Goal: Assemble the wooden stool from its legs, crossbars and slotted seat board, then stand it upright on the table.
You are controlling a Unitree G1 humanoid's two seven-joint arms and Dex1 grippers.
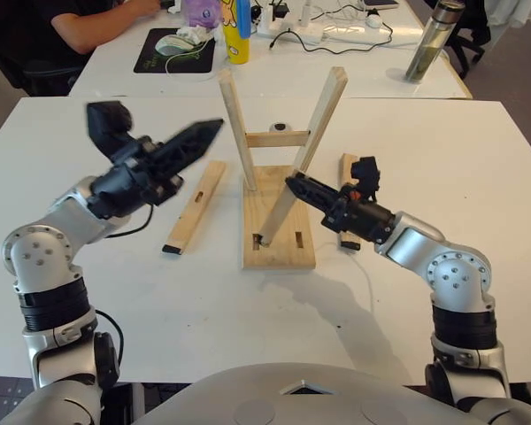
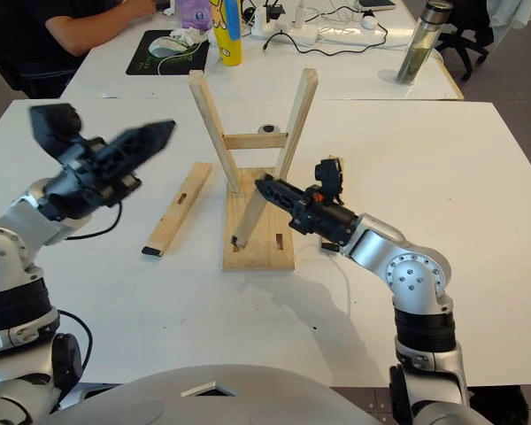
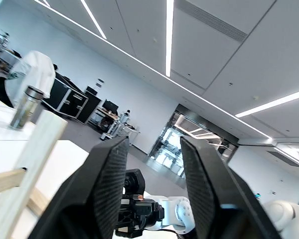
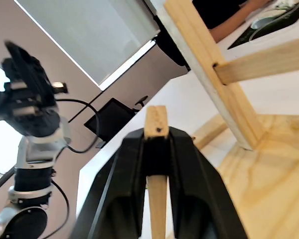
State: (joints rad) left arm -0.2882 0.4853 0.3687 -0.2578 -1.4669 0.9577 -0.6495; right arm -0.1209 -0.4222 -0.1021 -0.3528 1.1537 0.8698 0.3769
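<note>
I am looking at the pale wooden slotted seat board (image 1: 283, 246), which is lying flat in the middle of the white counter (image 1: 442, 150). Two pale wooden uprights are rising from it, the left leg (image 1: 235, 124) and the right leg (image 1: 324, 108). Both are leaning, and a short wooden crossbar (image 1: 277, 138) is joining them.

My right gripper (image 1: 292, 183) is clamping a loose crossbar above the board; the wrist camera is showing the wood pinched between both fingers. My left gripper (image 1: 214, 127) is hovering above the counter to the left of the frame, fingers apart and holding nothing.

A loose slotted wooden leg (image 1: 196, 206) is lying on the counter just left of the board. Another wooden piece (image 1: 347, 166) is lying to the right of the board, partly hidden behind my right arm.
</note>
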